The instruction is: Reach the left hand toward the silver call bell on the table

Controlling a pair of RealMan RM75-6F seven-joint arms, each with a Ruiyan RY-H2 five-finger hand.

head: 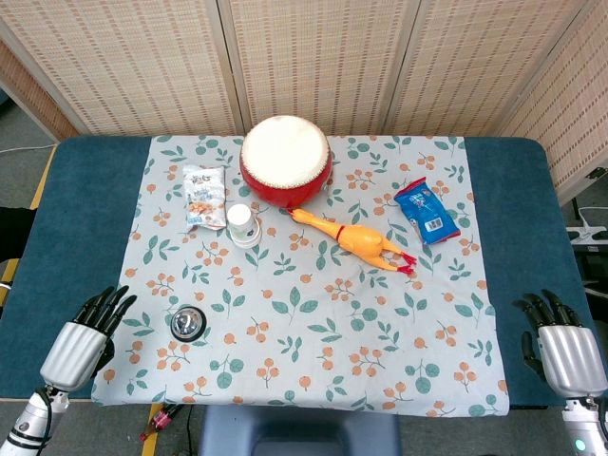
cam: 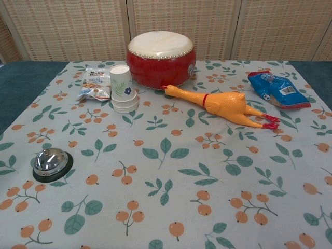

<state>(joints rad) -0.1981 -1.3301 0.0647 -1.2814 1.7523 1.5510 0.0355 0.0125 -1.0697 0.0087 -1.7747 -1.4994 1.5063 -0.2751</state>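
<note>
Reach not started: your left hand (head: 84, 334) sits empty, fingers apart, at the counter's near-left edge, silver call bell (head: 188, 323) just to its right on the cloth, so move right and slightly forward; fingertip spacing looks hard to judge.

Bell (head: 187, 323) right of left hand (head: 84, 339), apart.
</note>
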